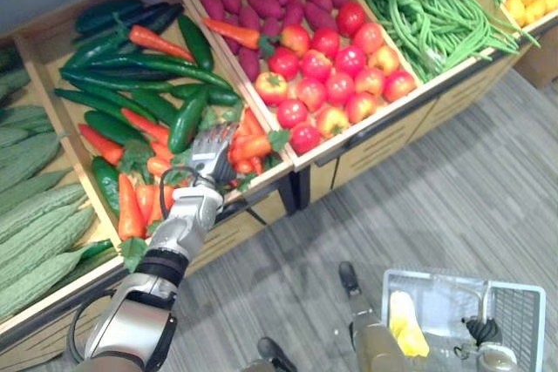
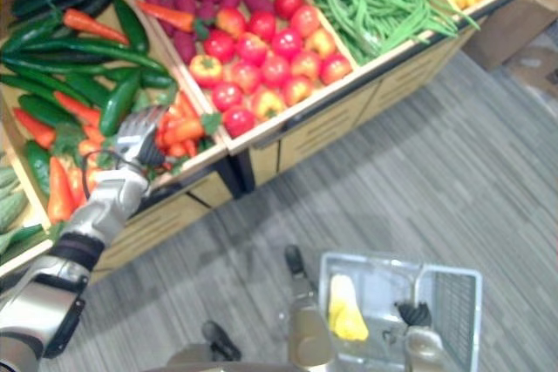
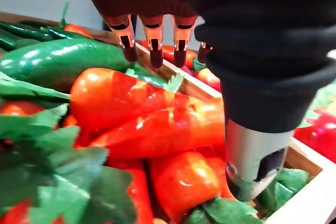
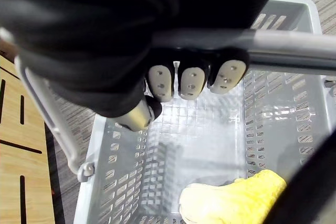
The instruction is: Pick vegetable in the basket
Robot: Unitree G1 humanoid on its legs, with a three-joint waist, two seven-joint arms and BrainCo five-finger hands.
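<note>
Grey plank flooring runs under a wooden market stand [image 1: 384,141]. What we are after lies in one of its bins: a heap of carrots [image 1: 253,144] beside dark cucumbers [image 1: 187,119]. Our left hand [image 1: 212,150] hovers just over that heap with its fingers straight and spread, and it has hold of nothing. Further along the stand sit tomatoes [image 1: 331,67] and green beans [image 1: 436,6].

Down by the floor, our right hand [image 4: 190,81] has its fingers curled round the handle [image 4: 294,51] of the grey basket [image 1: 520,315]. One yellow item [image 4: 236,200] already lies inside it.

To do this step well, we judge that we should pick the topmost carrot and come straight down on it. Fingers should go to one side of its thick part and the thumb to the other, clear of the leaves. Then we lift without dragging its neighbours over the low front edge.

From the head views the left hand seems to rest on the pile. Its wrist view shows the fingertips [image 3: 156,56] apart from the nearest carrot, with the thumb off to one side. Only the right wrist view makes the grip on the handle plain.
</note>
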